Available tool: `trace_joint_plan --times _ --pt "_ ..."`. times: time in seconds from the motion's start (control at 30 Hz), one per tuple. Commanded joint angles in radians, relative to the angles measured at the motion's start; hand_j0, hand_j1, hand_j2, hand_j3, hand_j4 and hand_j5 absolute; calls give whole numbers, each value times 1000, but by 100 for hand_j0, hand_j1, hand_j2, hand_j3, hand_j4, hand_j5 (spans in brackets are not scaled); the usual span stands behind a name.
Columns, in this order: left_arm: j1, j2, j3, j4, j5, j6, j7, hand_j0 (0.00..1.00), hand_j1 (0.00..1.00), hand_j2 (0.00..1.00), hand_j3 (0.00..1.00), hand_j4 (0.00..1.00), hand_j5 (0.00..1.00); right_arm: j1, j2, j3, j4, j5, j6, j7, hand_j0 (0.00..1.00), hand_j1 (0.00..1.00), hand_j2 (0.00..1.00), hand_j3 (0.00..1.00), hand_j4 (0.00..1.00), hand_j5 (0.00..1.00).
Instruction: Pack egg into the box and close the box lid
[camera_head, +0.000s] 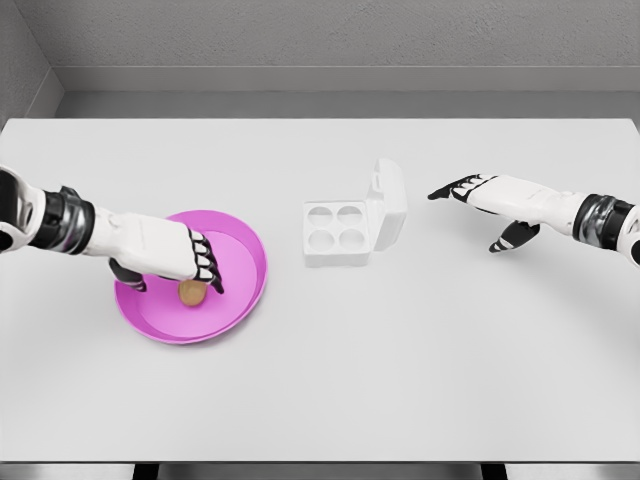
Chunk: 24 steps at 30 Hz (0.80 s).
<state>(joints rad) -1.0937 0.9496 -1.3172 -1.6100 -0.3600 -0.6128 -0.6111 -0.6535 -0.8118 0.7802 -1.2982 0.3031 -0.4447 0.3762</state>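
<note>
Left robot hand (172, 256) reaching in from the left edge over the pink plate (243, 247), fingers curled downward around the brown egg (192, 292), dark fingertips (207, 270) at its top and right side, thumb down at its left; contact looks likely, a firm grip cannot be confirmed. Egg sitting in the middle of the plate, only its lower half visible under the fingers, so long axis and pointing direction cannot be told. Plate round and shallow, lying flat on the white bench (330, 390), left of centre. Just to the right of the plate but apart from it, white egg box (337, 232) with four round, empty cups in a two-by-two square. Box lid (388, 205) standing open, hinged on the right side of the tray, tilted up and leaning away to the right, its hollow side facing the cups. Farther right, well apart from the box, right robot hand (485, 196) hovering above the bench, arm coming in from the right edge, fingers stretched out flat and pointing left toward the lid, thumb hanging below, holding nothing. Grey wall (320, 40) behind the bench's far edge.
</note>
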Motion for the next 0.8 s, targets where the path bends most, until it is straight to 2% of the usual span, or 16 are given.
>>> trace_joint_plan --times 0.0,0.47,0.77 --pt "2 -6 -2 4 3 2 0 88 88 88 88 88 88 0 -1 -1 0 -4 1 0 100 100 100 100 100 100" --pt "15 -32 -2 44 1 2 0 85 85 85 85 85 85 -8 -1 24 28 -4 1 0 100 100 100 100 100 100" --pt "15 -35 3 42 3 2 0 82 82 82 82 82 82 -8 -1 28 30 -5 1 0 100 100 100 100 100 100"
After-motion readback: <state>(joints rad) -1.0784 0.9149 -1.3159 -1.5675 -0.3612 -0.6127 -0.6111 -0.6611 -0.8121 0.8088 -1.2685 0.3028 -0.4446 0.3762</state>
